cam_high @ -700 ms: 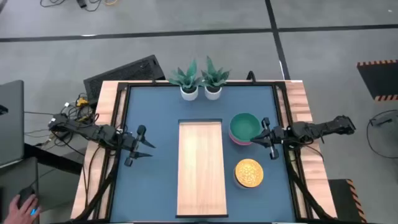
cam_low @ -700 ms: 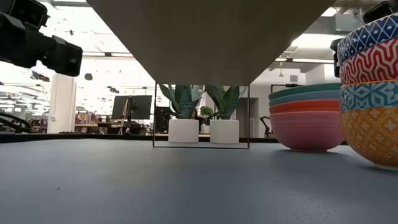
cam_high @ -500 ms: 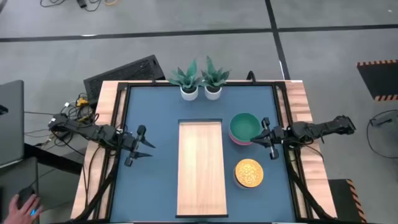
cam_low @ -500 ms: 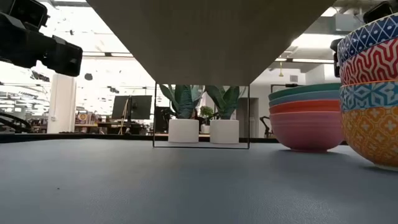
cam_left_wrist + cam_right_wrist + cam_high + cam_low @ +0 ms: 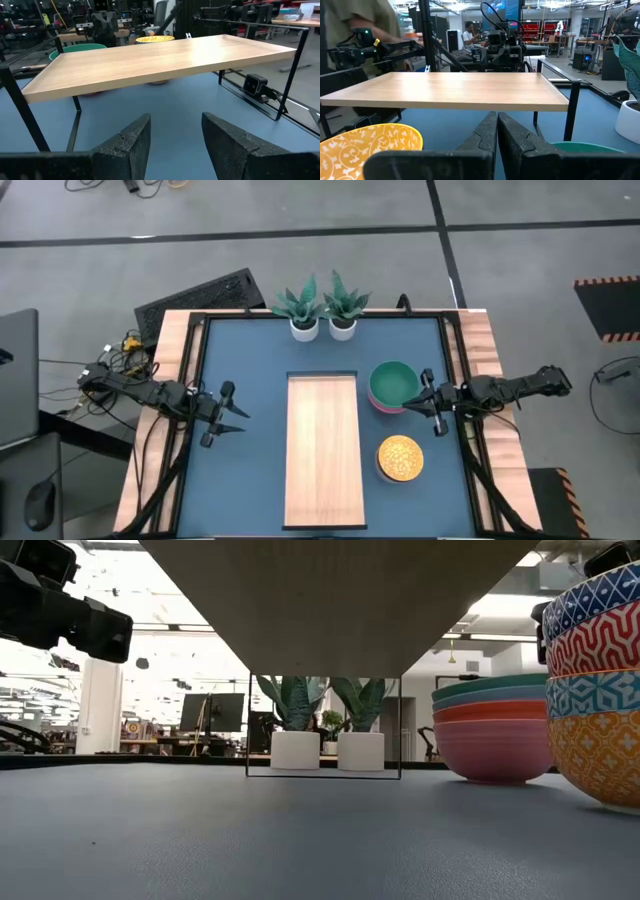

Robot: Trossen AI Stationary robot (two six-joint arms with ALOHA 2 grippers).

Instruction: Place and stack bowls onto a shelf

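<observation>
The shelf, a long light-wood board on thin black legs, stands in the middle of the blue table. To its right sits a stack of larger bowls with a teal one on top, pink at the bottom. Nearer the front is a stack of smaller patterned bowls topped by a yellow one. My left gripper hovers open left of the shelf, pointing at it. My right gripper is shut beside the teal bowl's right rim, above the gap between the two stacks.
Two small white pots with green plants stand at the table's far edge, behind the shelf. A wooden border with a black rail frames the table. Bare blue tabletop lies left of the shelf.
Both arms have kept still. A person's hand that rested on a mouse off the table's near left corner has gone from view.
</observation>
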